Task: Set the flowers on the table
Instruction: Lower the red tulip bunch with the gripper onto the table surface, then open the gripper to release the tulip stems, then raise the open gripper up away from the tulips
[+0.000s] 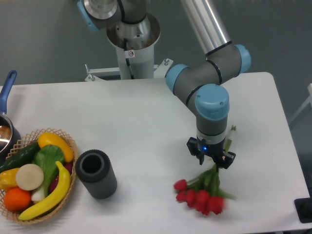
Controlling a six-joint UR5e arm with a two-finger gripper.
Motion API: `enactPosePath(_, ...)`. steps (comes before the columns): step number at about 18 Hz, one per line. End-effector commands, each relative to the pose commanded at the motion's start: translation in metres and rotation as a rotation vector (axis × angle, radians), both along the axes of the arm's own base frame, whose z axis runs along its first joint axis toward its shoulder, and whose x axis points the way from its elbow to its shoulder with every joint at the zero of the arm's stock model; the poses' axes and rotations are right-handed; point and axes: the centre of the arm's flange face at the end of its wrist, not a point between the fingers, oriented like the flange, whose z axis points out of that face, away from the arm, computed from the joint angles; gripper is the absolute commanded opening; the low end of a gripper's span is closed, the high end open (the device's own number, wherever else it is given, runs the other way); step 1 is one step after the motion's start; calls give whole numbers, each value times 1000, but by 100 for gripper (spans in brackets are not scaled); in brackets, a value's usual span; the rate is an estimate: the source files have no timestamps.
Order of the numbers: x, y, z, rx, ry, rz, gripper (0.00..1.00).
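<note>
Red flowers (202, 195) near table (146, 126) edge

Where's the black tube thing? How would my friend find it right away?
Start at the big white table and look to its near left side, where a wicker basket holds fruit and vegetables. Just right of that basket stands the dark cylinder. It is the only plain black thing there, with an open round hole on top.

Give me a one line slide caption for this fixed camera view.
UR5e tool holding red tulip flowers by the stems low over the white table, near a basket and dark cylinder.
</note>
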Motion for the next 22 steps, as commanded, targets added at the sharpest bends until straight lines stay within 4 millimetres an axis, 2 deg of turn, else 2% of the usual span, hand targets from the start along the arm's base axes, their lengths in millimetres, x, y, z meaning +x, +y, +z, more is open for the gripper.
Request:
enactPosePath(6, -2, -6, 2, 5, 2, 8, 100)
enactPosePath(10, -9, -4, 12, 26, 19, 69, 100)
enactPosePath(12, -25, -17, 17, 29, 28, 93, 100)
enactPosePath(17, -62, -71, 28, 25, 52, 106, 100)
enactPosePath(22, -73, -89, 26, 2, 54, 38, 100)
